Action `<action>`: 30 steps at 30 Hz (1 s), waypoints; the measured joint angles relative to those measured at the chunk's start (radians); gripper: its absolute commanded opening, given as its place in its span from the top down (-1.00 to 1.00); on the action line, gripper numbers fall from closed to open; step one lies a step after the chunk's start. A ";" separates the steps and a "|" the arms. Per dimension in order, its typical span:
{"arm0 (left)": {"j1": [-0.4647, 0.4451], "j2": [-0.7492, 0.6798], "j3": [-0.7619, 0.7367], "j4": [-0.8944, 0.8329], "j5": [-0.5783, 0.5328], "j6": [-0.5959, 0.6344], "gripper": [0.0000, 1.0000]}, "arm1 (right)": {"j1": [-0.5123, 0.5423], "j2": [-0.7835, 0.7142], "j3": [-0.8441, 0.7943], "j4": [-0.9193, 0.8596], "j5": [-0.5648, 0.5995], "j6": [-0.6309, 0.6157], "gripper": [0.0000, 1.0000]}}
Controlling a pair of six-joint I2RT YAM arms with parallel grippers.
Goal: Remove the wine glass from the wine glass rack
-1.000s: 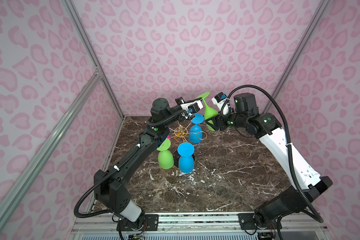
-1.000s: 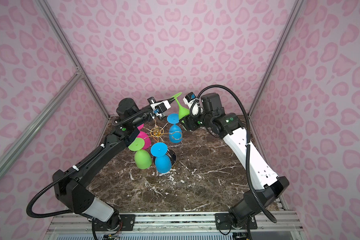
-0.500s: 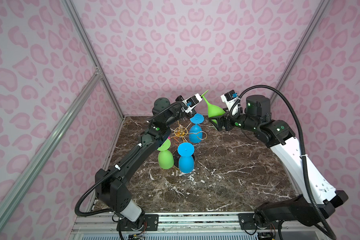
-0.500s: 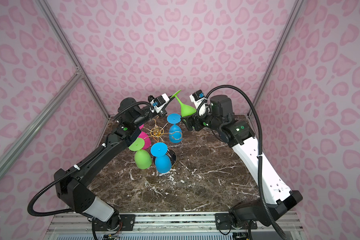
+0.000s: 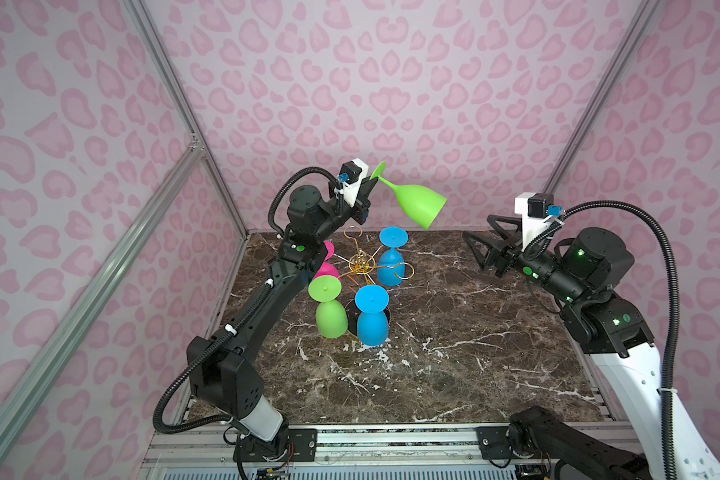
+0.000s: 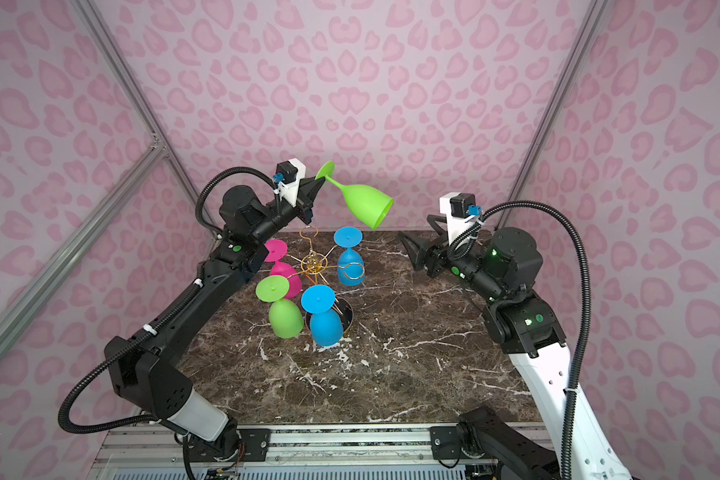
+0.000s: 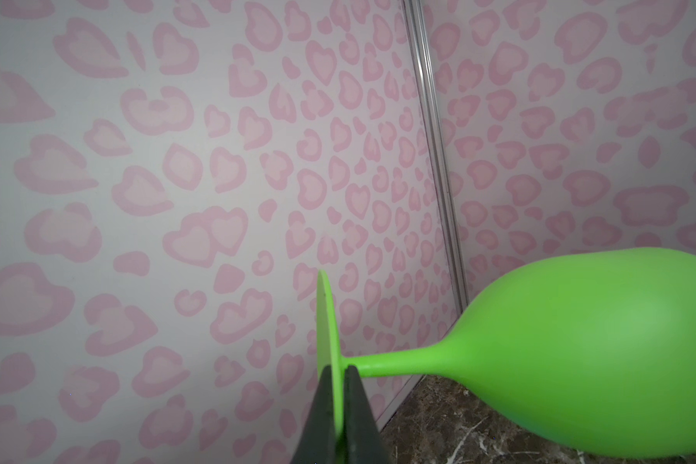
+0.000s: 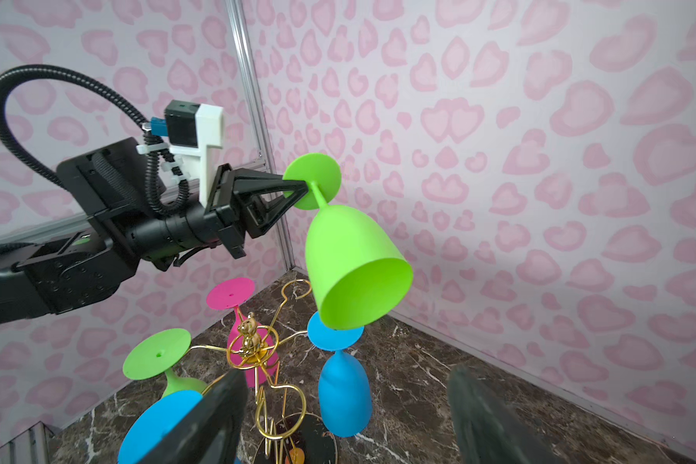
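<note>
A green wine glass (image 5: 420, 203) (image 6: 366, 203) hangs in the air above and behind the wine glass rack (image 5: 360, 264) (image 6: 313, 264), tilted with its bowl towards the right. My left gripper (image 5: 373, 183) (image 6: 319, 183) (image 7: 340, 373) is shut on the edge of its round foot; the stem and bowl (image 7: 599, 361) stick out sideways. My right gripper (image 5: 476, 225) (image 6: 414, 226) (image 8: 344, 385) is open and holds nothing, well to the right of the glass (image 8: 354, 265). The gold wire rack (image 8: 252, 345) stands on a round black base (image 8: 298, 442).
Several glasses hang upside down on the rack: a green one (image 5: 330, 318), a blue one (image 5: 371, 324), another blue one (image 5: 391, 266) and a pink one (image 5: 327, 270). The dark marble table (image 5: 433, 353) is walled in by pink patterned panels (image 5: 350, 83).
My right gripper has drawn back from the green glass's bowl to the right. The left gripper keeps the foot and has raised the glass, whose bowl now points right.
</note>
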 measured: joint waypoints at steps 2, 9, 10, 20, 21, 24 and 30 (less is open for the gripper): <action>0.002 0.000 0.001 0.000 0.036 -0.036 0.93 | -0.042 0.024 -0.028 0.047 -0.052 0.053 -0.35; 0.014 -0.003 0.003 0.001 0.080 -0.115 0.93 | -0.074 0.110 -0.054 0.172 -0.179 0.169 -0.22; 0.015 -0.003 0.003 0.001 0.088 -0.117 0.93 | -0.074 0.119 -0.056 0.189 -0.188 0.182 -0.20; 0.017 -0.004 0.003 0.002 0.108 -0.153 0.93 | -0.064 0.200 -0.056 0.320 -0.237 0.264 -0.07; 0.017 -0.004 0.003 0.002 0.112 -0.159 0.93 | -0.061 0.208 -0.050 0.323 -0.236 0.266 -0.06; 0.017 -0.004 0.006 0.002 0.126 -0.169 0.93 | -0.051 0.237 -0.035 0.338 -0.229 0.266 0.00; 0.017 -0.004 0.012 0.003 0.129 -0.179 0.93 | -0.035 0.300 0.002 0.366 -0.206 0.265 0.34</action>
